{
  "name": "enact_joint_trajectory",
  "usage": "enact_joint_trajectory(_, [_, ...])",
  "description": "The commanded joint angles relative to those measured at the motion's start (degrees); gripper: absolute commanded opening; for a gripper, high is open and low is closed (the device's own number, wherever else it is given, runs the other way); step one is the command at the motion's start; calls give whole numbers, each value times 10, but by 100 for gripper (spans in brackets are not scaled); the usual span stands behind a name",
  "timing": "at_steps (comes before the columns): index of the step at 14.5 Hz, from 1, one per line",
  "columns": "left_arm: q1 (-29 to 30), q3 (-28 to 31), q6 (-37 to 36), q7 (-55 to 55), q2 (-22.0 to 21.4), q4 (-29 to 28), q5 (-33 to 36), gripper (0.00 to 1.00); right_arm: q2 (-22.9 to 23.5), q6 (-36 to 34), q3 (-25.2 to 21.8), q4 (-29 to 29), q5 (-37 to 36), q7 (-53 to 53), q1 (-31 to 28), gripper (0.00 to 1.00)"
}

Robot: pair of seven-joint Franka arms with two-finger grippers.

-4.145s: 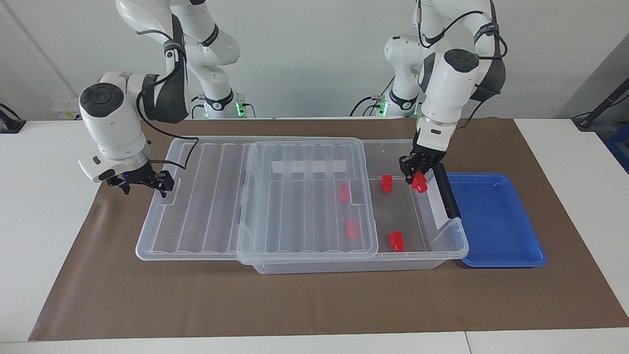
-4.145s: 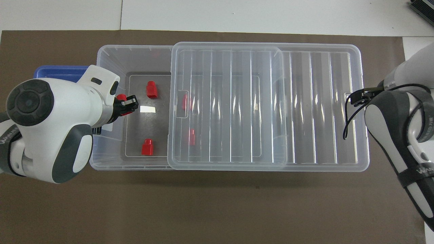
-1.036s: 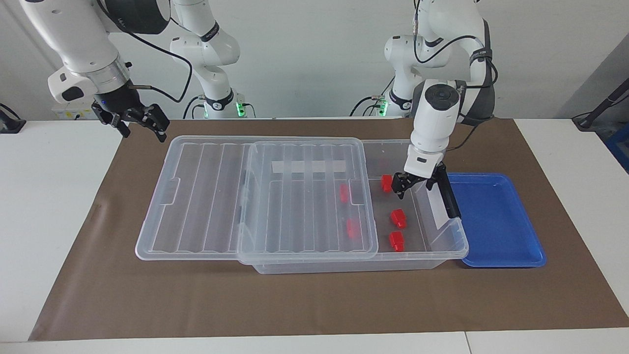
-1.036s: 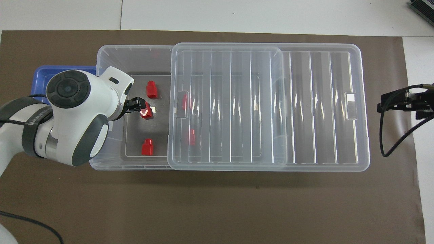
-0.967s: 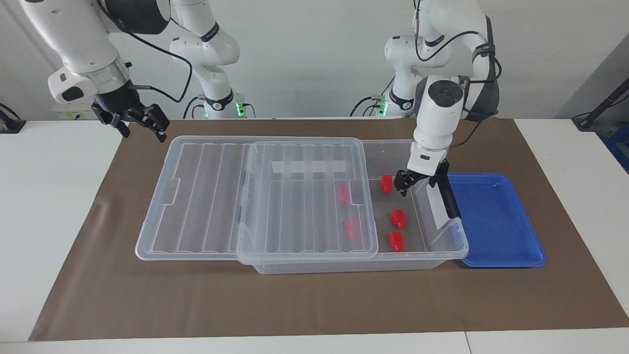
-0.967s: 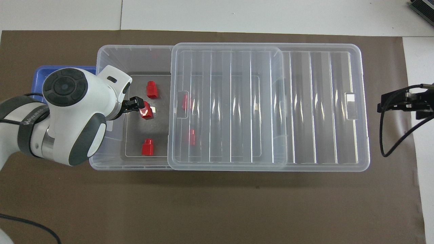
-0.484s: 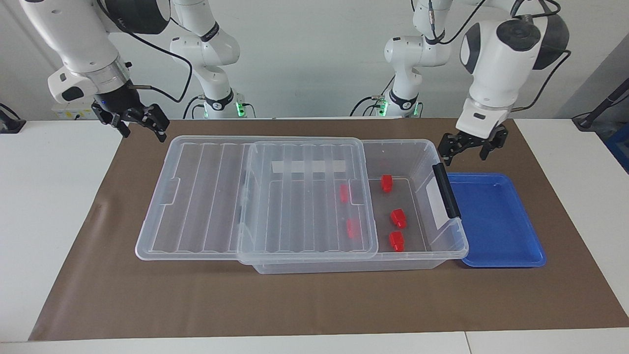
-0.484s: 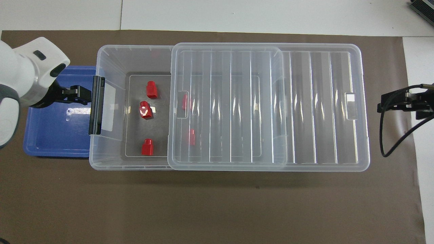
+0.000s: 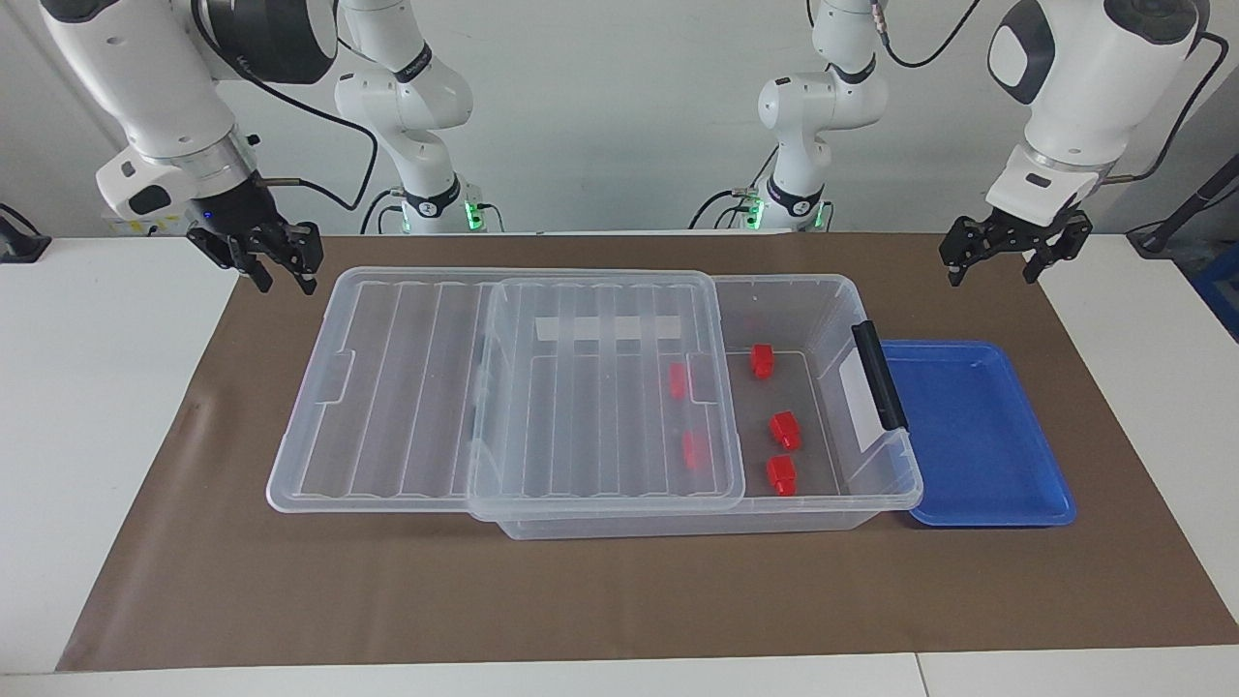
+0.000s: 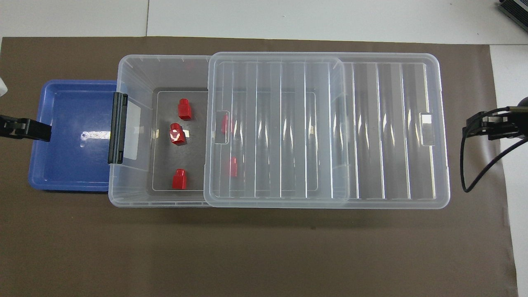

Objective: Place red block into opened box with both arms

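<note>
The clear box (image 9: 834, 302) (image 10: 136, 70) has its ribbed lid (image 9: 581, 387) (image 10: 330, 123) slid toward the right arm's end, leaving the handle end uncovered. Three red blocks (image 9: 785, 430) (image 10: 177, 134) lie on the uncovered floor, and two more (image 9: 679, 380) (image 10: 233, 166) show through the lid. My left gripper (image 9: 1012, 266) (image 10: 24, 128) hangs open and empty in the air, over the mat beside the blue tray. At the lid's outer end my right gripper (image 9: 283, 276) (image 10: 482, 123) hangs above the mat, open with a small gap and holding nothing.
An empty shallow blue tray (image 9: 978, 436) (image 10: 70, 165) lies against the box's handle end. The black bar handle (image 9: 879, 376) (image 10: 117, 128) stands on that end wall. A brown mat (image 9: 581, 590) covers the white table.
My left gripper has risen out of the box and swung out past the blue tray, leaving a red block on the box floor. The right gripper's fingers stand closer together.
</note>
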Motion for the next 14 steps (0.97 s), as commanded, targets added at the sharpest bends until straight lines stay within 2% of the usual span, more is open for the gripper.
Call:
enact_joint_trajectory(1, [17, -2, -15, 39, -9, 3, -13, 100, -4, 50, 3, -37, -8, -62, -25, 0])
enact_joint_trajectory(6, [62, 10, -15, 130, -16, 5, -18, 100, 43, 142, 3, -58, 1, -145, -49, 0])
enact_joint_trajectory(11, [45, 5, 11, 128, -27, -10, -28, 100, 86, 194, 4, -58, 23, -162, -52, 0])
enact_joint_trajectory(14, [15, 7, 23, 125, -27, -17, -28, 100, 106, 220, 4, -58, 39, -161, -46, 0])
